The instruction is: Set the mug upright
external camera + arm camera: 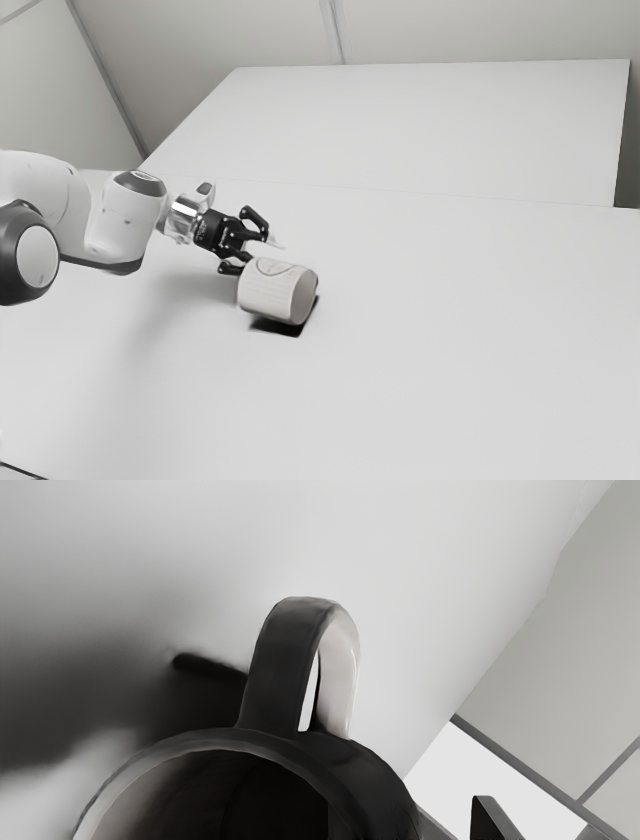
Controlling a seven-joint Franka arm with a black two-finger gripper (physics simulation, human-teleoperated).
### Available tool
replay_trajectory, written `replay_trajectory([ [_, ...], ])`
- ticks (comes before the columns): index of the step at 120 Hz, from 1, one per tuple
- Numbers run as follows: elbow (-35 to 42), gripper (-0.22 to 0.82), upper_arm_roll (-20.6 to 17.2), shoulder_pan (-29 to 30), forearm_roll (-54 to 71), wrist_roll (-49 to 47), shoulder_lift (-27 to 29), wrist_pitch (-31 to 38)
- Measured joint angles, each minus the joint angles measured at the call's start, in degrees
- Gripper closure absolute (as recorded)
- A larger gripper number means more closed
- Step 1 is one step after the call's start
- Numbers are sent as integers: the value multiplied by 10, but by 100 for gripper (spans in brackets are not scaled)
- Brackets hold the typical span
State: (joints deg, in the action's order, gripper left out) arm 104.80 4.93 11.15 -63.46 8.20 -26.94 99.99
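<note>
Mug point(375, 780) tipped on its side, open end facing the pincer point(256, 254)

So yeah, right up close in the wrist view it's the mug's rim and dark inside, with the handle point(280, 665) sticking out from its side. Pincer's spread, btw: one finger point(492, 822) sits outside the mug with a bit of space between them, so it's not pinching anything. From the exterior view the mug is just past the pincer, closed bottom towards the exterior view's right, dark shadow point(278, 327) under it. Can't tell if it's fully down on the surface point(450, 330). White arm point(125, 225) reaches in from the exterior view's left. Further back, past a thin seam, there's a pale panel point(430, 130), then a light grey wall point(480, 30).
</note>
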Motion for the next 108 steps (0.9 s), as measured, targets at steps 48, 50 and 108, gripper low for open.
replay_trajectory([
  [48,-7,75,0,-22,28,-23,22,22],
  [50,-8,76,0,-25,35,-24,26,23],
  [108,75,78,-17,-106,466,-58,183,147],
])
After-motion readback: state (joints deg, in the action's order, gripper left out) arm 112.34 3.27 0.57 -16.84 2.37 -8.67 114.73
